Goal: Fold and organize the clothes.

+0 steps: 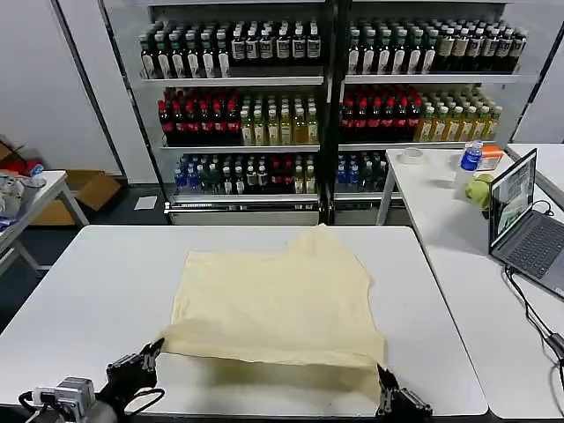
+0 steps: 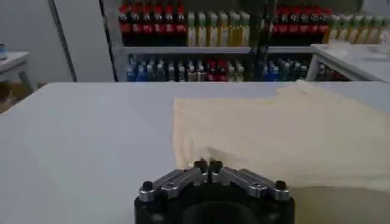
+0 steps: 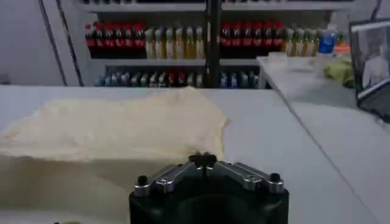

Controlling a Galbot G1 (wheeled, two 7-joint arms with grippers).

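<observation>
The pale yellow garment [image 1: 280, 300] has its near edge held up off the white table [image 1: 88, 282], partly folded already. It looks light, soft and limp, so I think it will sag when lifted higher. The 2 near corners seem the best places to hold. The left gripper [image 1: 152, 350] and right gripper [image 1: 382, 379] sit there, fingertips pressed together.

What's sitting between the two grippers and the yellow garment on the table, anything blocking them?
Nothing visible. The left gripper is at the near left corner of the cream-yellow garment, and the right gripper is at its near right corner, both fingers closed. Bare white table surrounds the cloth.
</observation>
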